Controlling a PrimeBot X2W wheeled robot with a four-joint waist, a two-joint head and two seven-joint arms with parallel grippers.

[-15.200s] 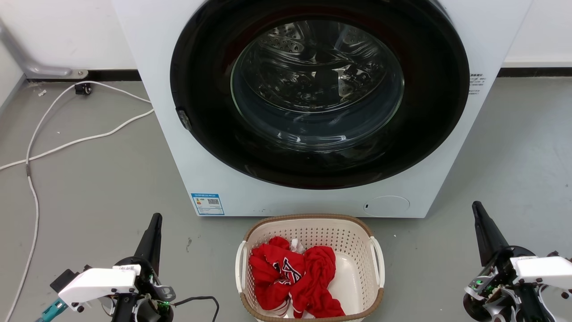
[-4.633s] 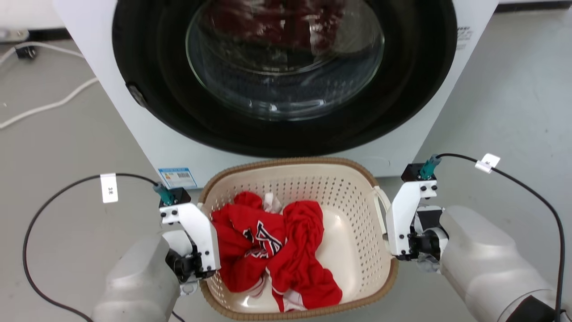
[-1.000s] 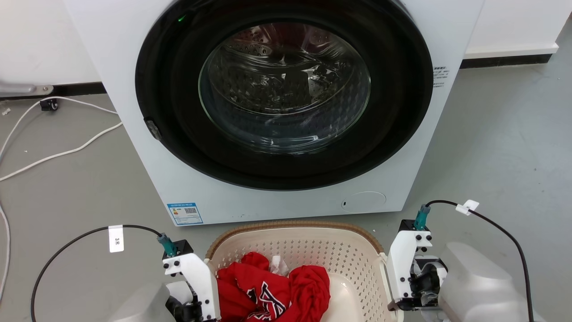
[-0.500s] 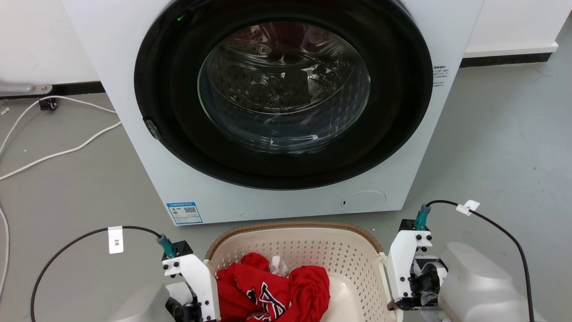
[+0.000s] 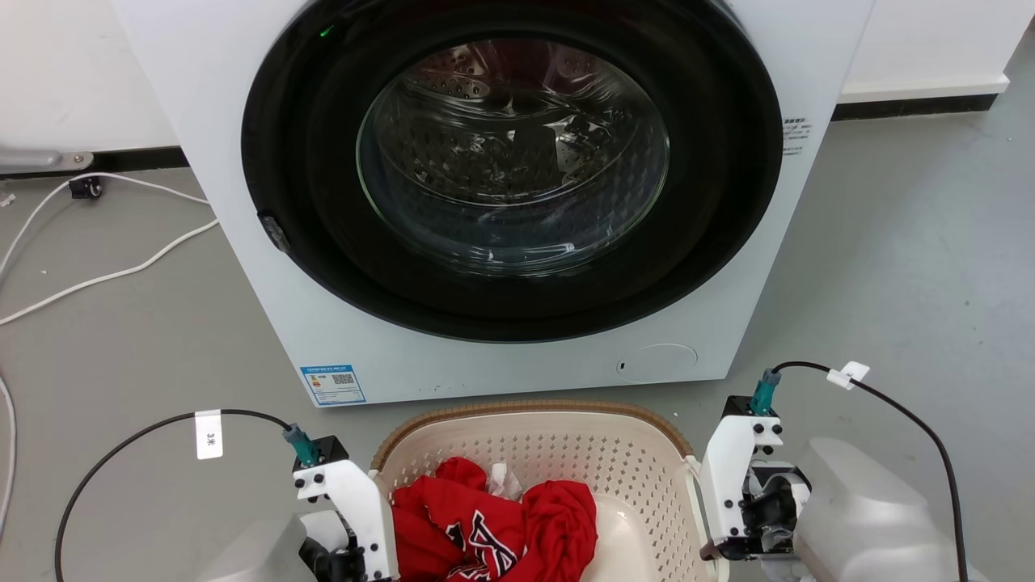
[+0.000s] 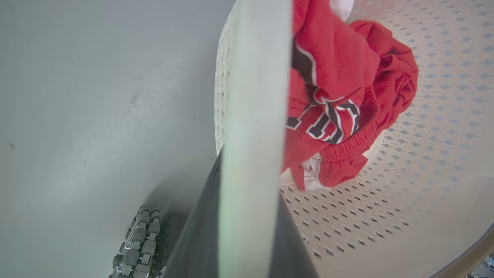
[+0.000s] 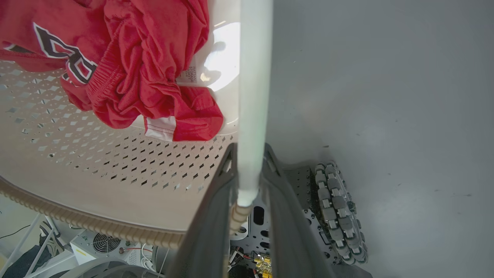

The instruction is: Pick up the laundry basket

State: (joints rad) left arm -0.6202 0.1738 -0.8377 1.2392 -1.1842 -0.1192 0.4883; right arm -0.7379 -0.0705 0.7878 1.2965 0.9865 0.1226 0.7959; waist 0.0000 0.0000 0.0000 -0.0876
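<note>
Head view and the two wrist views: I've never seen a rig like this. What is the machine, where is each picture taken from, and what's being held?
A wheeled two-armed robot faces a white washing machine on a grey floor. The head view looks down from its head; each wrist view looks along one gripper's two dark fingers. In front of it is the laundry basket, cream with a brown rim, with red clothes inside. The left gripper is closed on the basket's left handle, and the right gripper on its right handle, so both arms hold the basket. A white cable lies on the floor at the left.
</note>
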